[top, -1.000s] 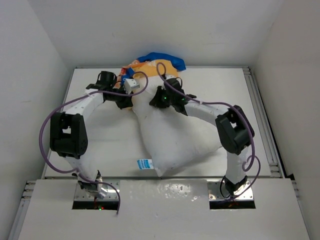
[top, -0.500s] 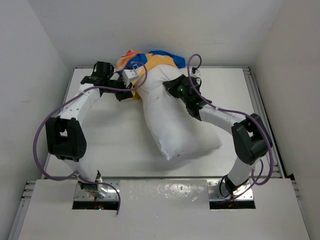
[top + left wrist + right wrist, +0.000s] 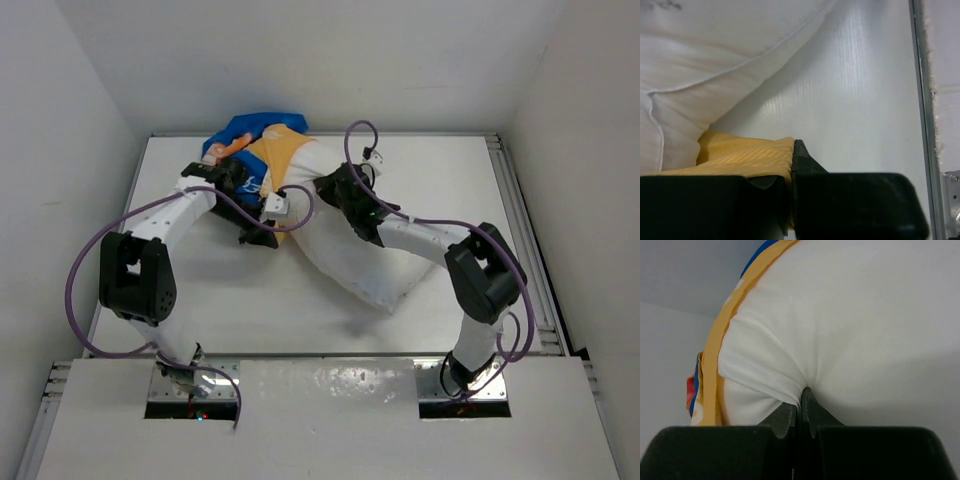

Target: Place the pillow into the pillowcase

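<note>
Top external view has the large plump white pillow (image 3: 372, 262) lying slantwise on the white table (image 3: 180, 300). Its long axis runs from the far centre down to the near right. Only its far end sits inside the large fabric pillowcase (image 3: 262, 140), blue on one side and orange-yellow on the other, which is bunched at the far edge, left of centre. Most of the pillow is bare.

The left gripper (image 3: 262, 232) is at the pillow's left flank. Its wrist view shows it clamped on an orange-yellow fold of the pillowcase (image 3: 745, 157), with the pillow (image 3: 715, 50) bulging above and to the left of the fold.

The right gripper (image 3: 335, 188) is on the pillow's right flank, close to the case mouth. In its wrist view the jaws are pressed together on a pinch of the pillow's white cloth (image 3: 865, 315), and the orange hem of the pillowcase (image 3: 719, 355) bands across just beyond.

The uncovered bulk lies near and to the right of both grippers, along that slanted axis, and the right arm is nearer to it. The coming move probably calls for drawing the hem toward the near right along the axis while the pillow is fed the opposite way, toward the far left.
</note>
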